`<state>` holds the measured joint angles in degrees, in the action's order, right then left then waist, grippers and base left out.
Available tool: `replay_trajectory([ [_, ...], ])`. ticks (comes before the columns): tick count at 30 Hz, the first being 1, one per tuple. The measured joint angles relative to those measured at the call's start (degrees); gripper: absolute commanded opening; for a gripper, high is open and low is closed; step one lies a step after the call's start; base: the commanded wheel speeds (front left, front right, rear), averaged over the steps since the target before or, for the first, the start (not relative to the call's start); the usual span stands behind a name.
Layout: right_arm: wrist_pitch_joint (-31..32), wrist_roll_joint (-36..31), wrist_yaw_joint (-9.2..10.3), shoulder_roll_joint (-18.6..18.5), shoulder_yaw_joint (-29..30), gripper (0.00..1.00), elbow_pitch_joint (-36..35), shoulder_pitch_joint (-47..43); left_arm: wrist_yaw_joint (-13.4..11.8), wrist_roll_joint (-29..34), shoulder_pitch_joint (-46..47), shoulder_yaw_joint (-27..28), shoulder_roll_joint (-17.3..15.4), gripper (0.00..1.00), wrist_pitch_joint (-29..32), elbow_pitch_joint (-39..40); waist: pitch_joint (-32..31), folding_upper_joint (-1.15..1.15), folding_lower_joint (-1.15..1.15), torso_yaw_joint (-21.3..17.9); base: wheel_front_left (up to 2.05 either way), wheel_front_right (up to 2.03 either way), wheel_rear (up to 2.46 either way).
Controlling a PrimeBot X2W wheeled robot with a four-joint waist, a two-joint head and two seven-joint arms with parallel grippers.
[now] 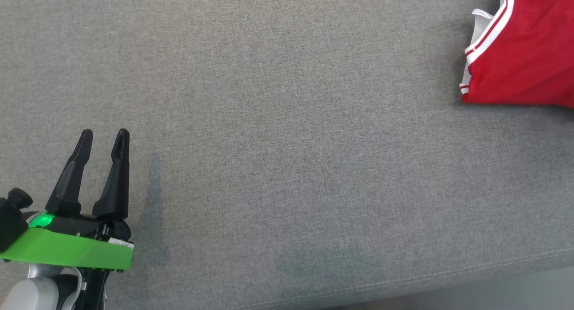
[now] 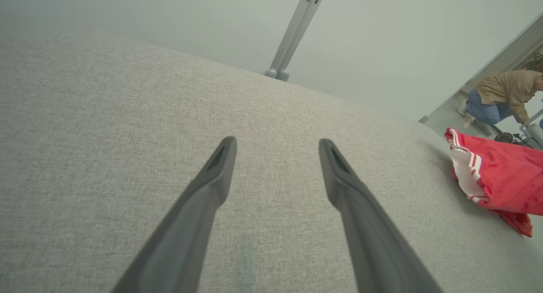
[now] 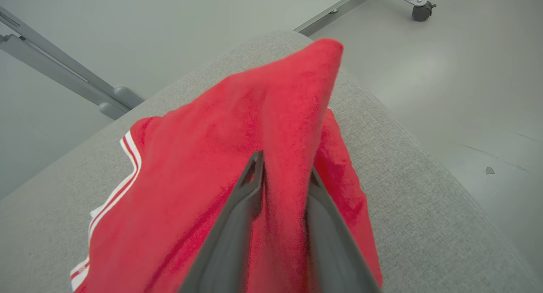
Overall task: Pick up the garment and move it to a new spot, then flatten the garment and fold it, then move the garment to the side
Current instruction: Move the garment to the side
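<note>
One red white-trimmed fabric garment (image 3: 203, 140) is pinched between two fingers of the right gripper (image 3: 283, 166); the left gripper (image 1: 104, 134) is spread wide, empty.

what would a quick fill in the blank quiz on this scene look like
1. The garment is ____ with white stripes.
2. The left gripper is ____ and holds nothing.
3. The right gripper has a fold of the ____ between its fingers.

Missing words: red; open; garment
</note>
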<state>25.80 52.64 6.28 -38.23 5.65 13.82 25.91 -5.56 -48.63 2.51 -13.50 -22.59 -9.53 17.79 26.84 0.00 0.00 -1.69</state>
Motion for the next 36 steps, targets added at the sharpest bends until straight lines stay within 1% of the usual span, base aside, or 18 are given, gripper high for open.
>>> replay_trajectory([
  [1,-1.26,-0.88,0.34,0.56,0.34,1.0,1.3,-0.45,-0.02,0.0,0.03,0.01,-0.02,1.0,0.26,0.14,0.01,0.0,0.0,-0.07,0.0,0.0,0.0],
  [4,-3.53,-1.04,0.4,3.49,0.58,1.0,4.59,-1.92,-0.08,0.01,0.52,0.2,-0.16,1.0,0.75,0.62,-0.13,0.0,0.0,-0.25,0.0,0.0,0.0],
  [6,-5.14,-1.43,0.38,4.26,0.14,1.0,5.24,-1.91,-0.13,0.01,0.55,0.63,-0.21,1.0,0.76,0.77,-0.31,0.0,0.0,-0.44,0.0,0.0,0.0],
  [9,-7.23,-1.82,0.35,4.27,-0.01,1.0,5.15,-1.75,-0.56,0.0,0.54,1.24,-0.25,1.0,0.76,0.83,-0.68,0.0,0.0,-0.9,0.0,0.0,0.0],
  [11,-8.23,-3.24,0.15,4.01,-0.88,1.0,5.16,-1.76,-0.56,0.0,0.53,1.7,-0.19,1.0,0.74,0.78,-1.01,0.0,0.0,-1.24,0.0,0.0,0.0],
  [14,-9.64,-5.22,-0.74,3.45,-2.41,1.0,5.21,-1.79,-0.57,-0.01,0.51,1.79,-0.01,1.0,0.74,0.71,-1.62,0.0,0.0,-1.85,0.0,0.0,0.0],
  [17,-12.36,-7.93,-1.74,2.11,-3.11,1.0,5.13,-1.89,-0.57,-0.01,0.51,1.4,0.11,1.0,0.74,0.52,-2.46,0.0,0.0,-2.41,0.0,0.0,0.0],
  [19,-15.21,-10.56,-2.1,0.8,-3.46,1.0,4.47,-1.96,-0.57,-0.01,0.51,1.16,0.21,1.0,0.69,0.0,-3.18,0.0,0.0,-2.7,0.0,0.0,0.0],
  [21,-17.94,-11.71,-2.46,0.41,-3.31,1.0,3.04,-1.97,-0.57,0.01,0.51,1.11,0.25,1.0,0.49,-0.54,-4.01,0.0,0.0,-2.94,0.0,0.0,0.0],
  [24,-21.53,-16.47,-3.68,-0.45,-5.92,1.0,0.27,-2.91,-0.57,-0.01,0.42,1.13,0.51,1.0,0.34,-1.26,-5.42,0.0,0.0,-3.24,0.0,0.0,0.0],
  [26,-23.77,-18.44,-3.82,-0.57,-6.61,1.0,-1.03,-3.66,-0.57,0.49,0.27,1.23,0.34,1.0,-0.03,-2.5,-6.45,0.0,0.0,-3.42,0.0,0.0,0.0],
  [28,-25.76,-19.26,-3.83,-0.2,-7.22,1.0,-2.58,-4.61,-0.57,0.97,-0.41,1.83,0.21,1.0,-0.52,-3.71,-7.54,0.0,0.0,-3.51,0.0,0.0,0.0],
  [29,-25.76,-19.26,-3.83,-0.2,-7.22,1.0,-2.58,-4.61,-0.57,0.97,-0.41,1.83,0.21,1.0,-0.52,-3.71,-7.54,0.0,0.0,-3.51,0.0,0.0,0.0],
  [32,-28.63,-20.05,-3.82,1.53,-8.05,1.0,-5.15,-6.45,-0.57,0.99,-1.39,2.29,0.27,1.0,-1.19,-5.14,-9.28,0.0,0.0,-3.43,0.0,0.0,0.0],
  [36,-31.53,-21.14,-3.63,3.86,-9.29,1.0,-7.03,-10.53,-0.57,2.74,-2.74,2.3,-0.19,1.0,-1.72,-7.61,-11.59,0.0,0.0,-2.79,0.0,0.0,0.0],
])
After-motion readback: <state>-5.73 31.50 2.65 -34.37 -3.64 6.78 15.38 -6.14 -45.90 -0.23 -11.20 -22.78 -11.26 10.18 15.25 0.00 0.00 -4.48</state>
